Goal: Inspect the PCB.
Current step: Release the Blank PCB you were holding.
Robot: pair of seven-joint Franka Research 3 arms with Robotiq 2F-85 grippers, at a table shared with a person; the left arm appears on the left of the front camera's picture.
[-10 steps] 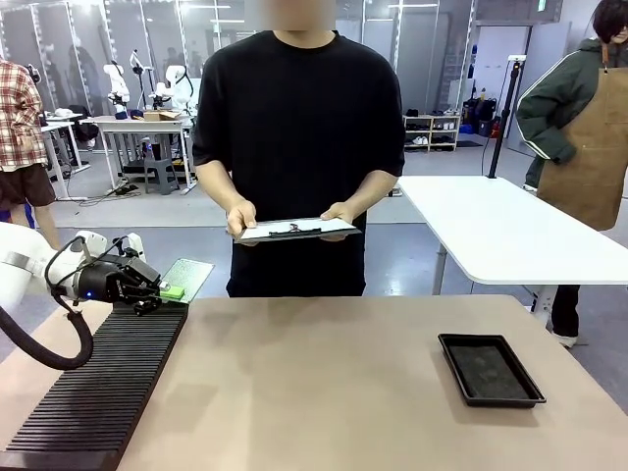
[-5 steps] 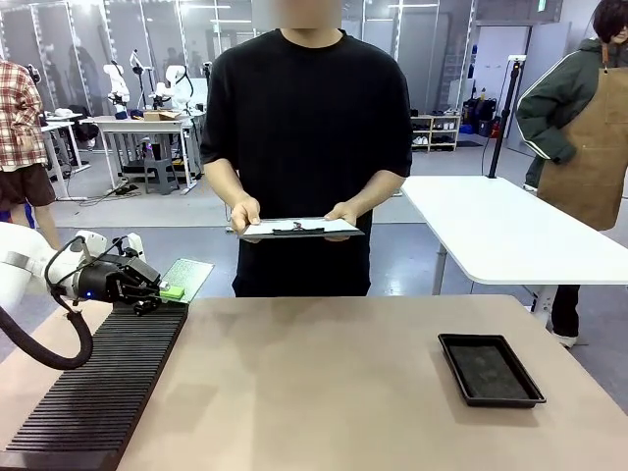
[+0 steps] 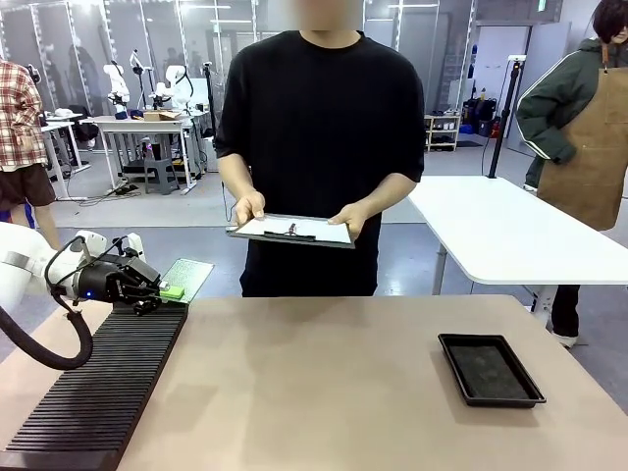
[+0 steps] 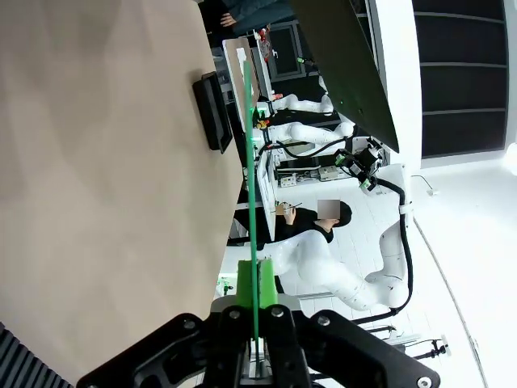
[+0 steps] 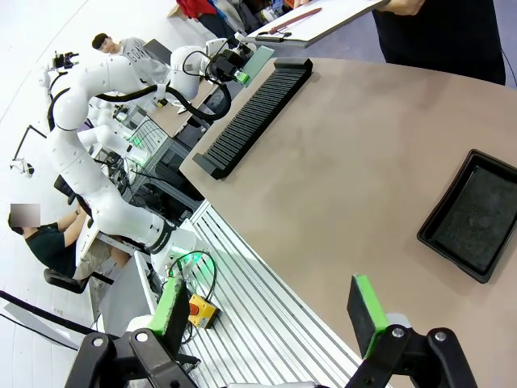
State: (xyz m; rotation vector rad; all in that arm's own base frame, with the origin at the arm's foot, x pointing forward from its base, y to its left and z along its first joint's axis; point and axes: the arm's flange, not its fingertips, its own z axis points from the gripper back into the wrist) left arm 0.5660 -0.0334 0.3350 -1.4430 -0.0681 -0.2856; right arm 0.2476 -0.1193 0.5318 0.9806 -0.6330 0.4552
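Note:
The PCB is a thin green board, held out past the table's far left corner, above the far end of the slotted rack. My left gripper is shut on its near edge. In the left wrist view the PCB runs edge-on as a thin green line, clamped between the green pads. From the right wrist view the PCB looks small and far off beside the rack. My right gripper stands open over the table's near edge with nothing between its fingers.
A person across the table holds a white clipboard in both hands. A long black slotted rack lies along the table's left side. A shallow black tray sits at the right. Another white table stands behind.
The person has stepped slightly to the right and tilted the clipboard's near edge down. My left gripper and the PCB have not moved.

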